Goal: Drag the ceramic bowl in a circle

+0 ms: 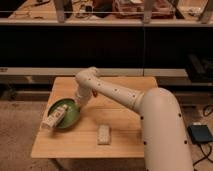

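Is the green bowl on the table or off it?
On it: the bowl sits near the left edge of the table; the gripper is at the bowl's right rim.

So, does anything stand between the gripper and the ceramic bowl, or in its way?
Nothing visible between them: the gripper is at the ceramic bowl's rim, picture-right. The pale block lies apart, picture-right of it; a wide circle might meet it.
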`<state>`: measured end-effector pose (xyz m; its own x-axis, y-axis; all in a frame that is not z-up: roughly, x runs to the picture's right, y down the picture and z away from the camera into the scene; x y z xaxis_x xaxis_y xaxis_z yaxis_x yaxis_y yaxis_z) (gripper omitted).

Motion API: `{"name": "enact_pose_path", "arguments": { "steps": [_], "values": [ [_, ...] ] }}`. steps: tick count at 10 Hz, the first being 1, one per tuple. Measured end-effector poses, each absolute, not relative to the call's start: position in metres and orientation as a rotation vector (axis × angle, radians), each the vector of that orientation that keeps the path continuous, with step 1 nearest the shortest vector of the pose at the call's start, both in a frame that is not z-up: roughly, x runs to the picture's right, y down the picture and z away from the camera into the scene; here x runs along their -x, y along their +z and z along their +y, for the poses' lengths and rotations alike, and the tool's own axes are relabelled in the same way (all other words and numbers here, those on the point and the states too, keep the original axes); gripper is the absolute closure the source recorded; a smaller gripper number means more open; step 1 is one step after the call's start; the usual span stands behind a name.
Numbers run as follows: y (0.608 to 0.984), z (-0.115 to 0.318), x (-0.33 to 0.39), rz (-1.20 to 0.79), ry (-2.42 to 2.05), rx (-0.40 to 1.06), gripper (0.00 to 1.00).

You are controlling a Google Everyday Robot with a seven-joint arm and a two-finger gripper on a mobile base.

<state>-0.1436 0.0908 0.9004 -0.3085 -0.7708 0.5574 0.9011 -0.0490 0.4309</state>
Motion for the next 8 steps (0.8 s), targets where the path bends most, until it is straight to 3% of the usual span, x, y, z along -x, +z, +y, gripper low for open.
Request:
{"name": "enact_pose_path", "arguments": {
  "steps": [4, 8],
  "values": [
    [0.904, 0.072, 0.074, -0.749, -1.64, 0.292, 1.0],
    [0.869, 0.123, 0.009, -0.74, -1.579, 0.433, 1.0]
  ]
}}
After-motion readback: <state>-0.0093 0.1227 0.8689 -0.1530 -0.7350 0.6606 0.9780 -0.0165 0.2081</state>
